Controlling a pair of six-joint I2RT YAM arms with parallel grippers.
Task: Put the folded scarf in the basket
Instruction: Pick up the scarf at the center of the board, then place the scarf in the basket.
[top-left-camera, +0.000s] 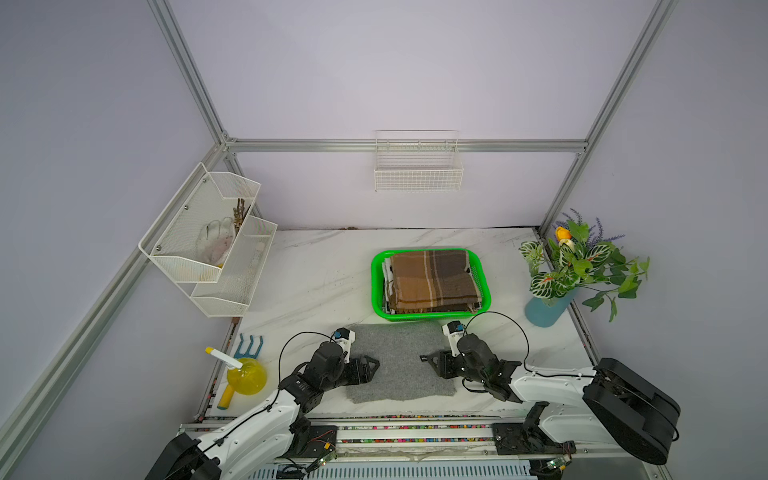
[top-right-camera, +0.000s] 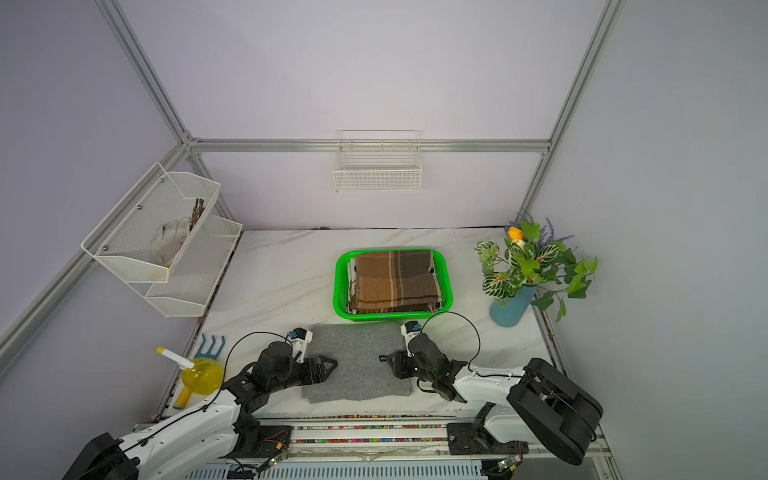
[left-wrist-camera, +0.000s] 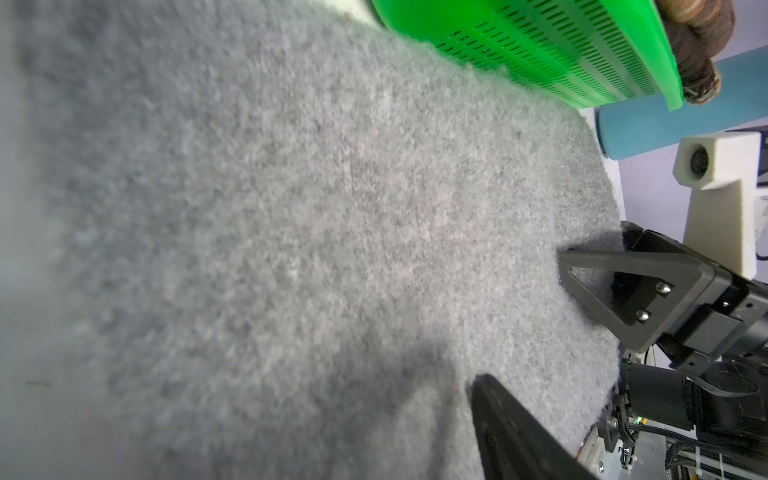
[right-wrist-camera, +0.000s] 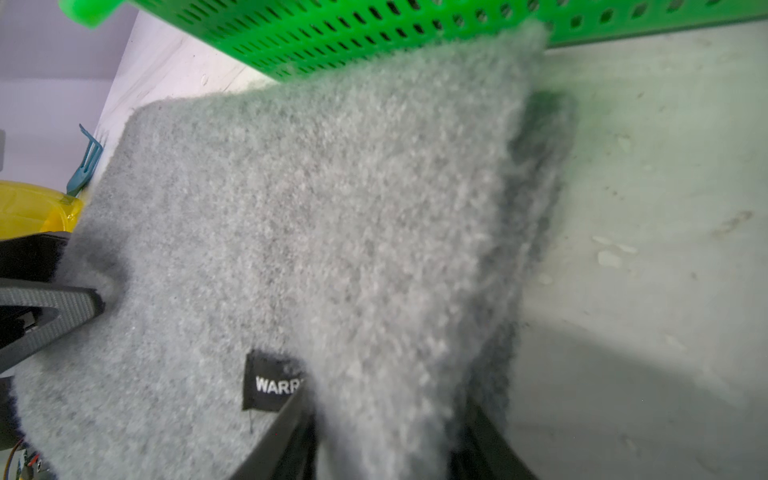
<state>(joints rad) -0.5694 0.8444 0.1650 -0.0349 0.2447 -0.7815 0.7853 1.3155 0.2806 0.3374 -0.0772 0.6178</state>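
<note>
centrally, the folded grey scarf (top-left-camera: 399, 361) lies flat on the marble desk (top-left-camera: 316, 274), outside the green basket (top-left-camera: 376, 286); its far edge is just beside the basket's near wall. a black woven label (right-wrist-camera: 270, 382) sits on the scarf's top face near its right edge. the basket, with perforated sides, stands behind the scarf and already holds a folded brown plaid scarf (top-left-camera: 432, 282) on top of other folded cloth.

the left gripper (top-left-camera: 376, 365) is at the scarf's left edge. its jaws stand apart; in the left wrist view only one finger shows, over the cloth. the right gripper (right-wrist-camera: 386, 405) is at the scarf's right edge, just beside the label. its two fingers (right-wrist-camera: 282, 436) are spread, one over the top face and one outside the thick fold, so the fold lies between parted jaws. whether either gripper presses the cloth cannot be told.

further out, a yellow spray bottle (top-left-camera: 245, 376) and a blue hand rake (top-left-camera: 249, 347) lie at the desk's left edge, and a blue vase of artificial plants (top-left-camera: 544, 311) stands at the right. a white mesh rack (top-left-camera: 208, 249) hangs on the left wall and a white wire basket (top-left-camera: 417, 170) on the back wall.
</note>
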